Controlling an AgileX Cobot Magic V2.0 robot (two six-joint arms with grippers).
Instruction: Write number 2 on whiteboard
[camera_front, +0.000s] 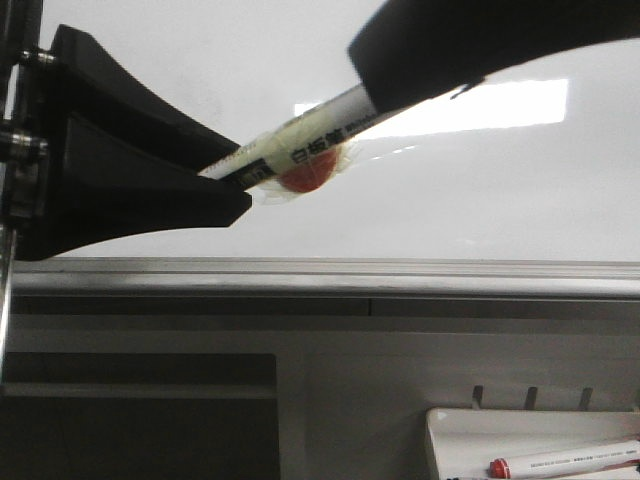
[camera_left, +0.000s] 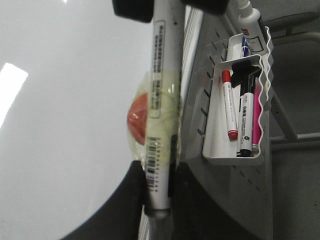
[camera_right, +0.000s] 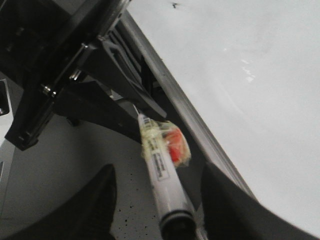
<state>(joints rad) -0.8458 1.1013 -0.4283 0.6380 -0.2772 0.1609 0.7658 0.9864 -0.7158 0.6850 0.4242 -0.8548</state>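
The whiteboard (camera_front: 450, 200) is glossy white with a grey lower rail (camera_front: 400, 275) and reflects a bright rectangular light. No number 2 shows on it. A white marker (camera_front: 310, 145), with a red round piece (camera_front: 305, 177) taped on in yellowish tape, is held slanted in front of the board. My left gripper (camera_front: 225, 175) is shut on the marker's lower end, as the left wrist view (camera_left: 159, 185) also shows. My right gripper (camera_front: 400, 70) is at the marker's upper end. In the right wrist view (camera_right: 165, 210) its jaws stand wide apart, the marker (camera_right: 162, 175) between them untouched.
A white wavy-edged tray (camera_left: 215, 155) hangs below the board rail and holds a red-capped marker (camera_left: 230, 107), a black one and a pink one. A white bottle (camera_left: 248, 17) stands beyond it. The tray's corner (camera_front: 450, 430) shows at the lower right of the front view.
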